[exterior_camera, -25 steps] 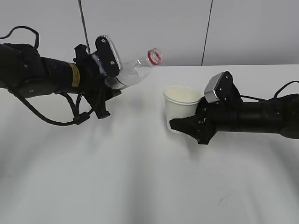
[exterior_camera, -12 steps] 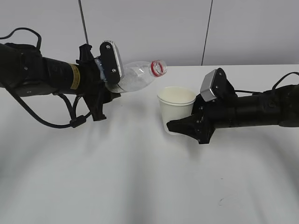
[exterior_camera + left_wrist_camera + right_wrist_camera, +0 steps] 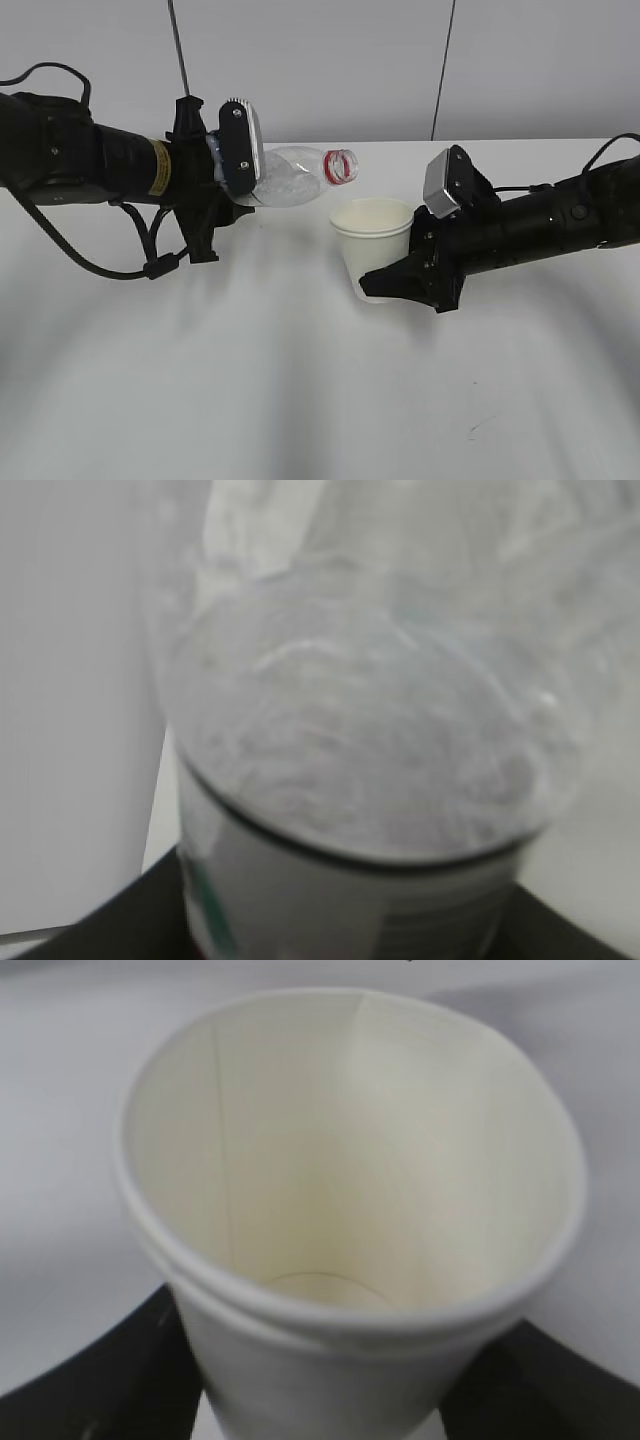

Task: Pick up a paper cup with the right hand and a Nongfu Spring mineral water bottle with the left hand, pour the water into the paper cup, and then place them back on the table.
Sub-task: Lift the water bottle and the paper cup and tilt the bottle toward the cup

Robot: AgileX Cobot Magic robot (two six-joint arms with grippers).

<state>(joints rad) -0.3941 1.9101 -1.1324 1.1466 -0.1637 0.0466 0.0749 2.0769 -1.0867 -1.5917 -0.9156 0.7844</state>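
Note:
My left gripper (image 3: 232,190) is shut on the Nongfu Spring mineral water bottle (image 3: 295,178) and holds it almost level above the table (image 3: 250,380). Its red-ringed open mouth (image 3: 341,165) points right, just left of and above the cup's rim. The bottle fills the left wrist view (image 3: 370,730), clear and blurred, label at the bottom. My right gripper (image 3: 385,280) is shut on the cream-white paper cup (image 3: 372,240) and holds it upright, lifted off the table. In the right wrist view the cup (image 3: 350,1210) looks dry inside, black fingers (image 3: 100,1380) at both sides. No water stream shows.
The white tabletop spreads all round, with a small dark scuff mark (image 3: 480,428) at the front right. A grey wall with two dark vertical lines (image 3: 443,60) stands behind. The left arm's cable (image 3: 120,265) hangs below it.
The left gripper has tipped the bottle down from slanting upward to almost level. The right gripper has moved the cup slightly left toward the mouth.

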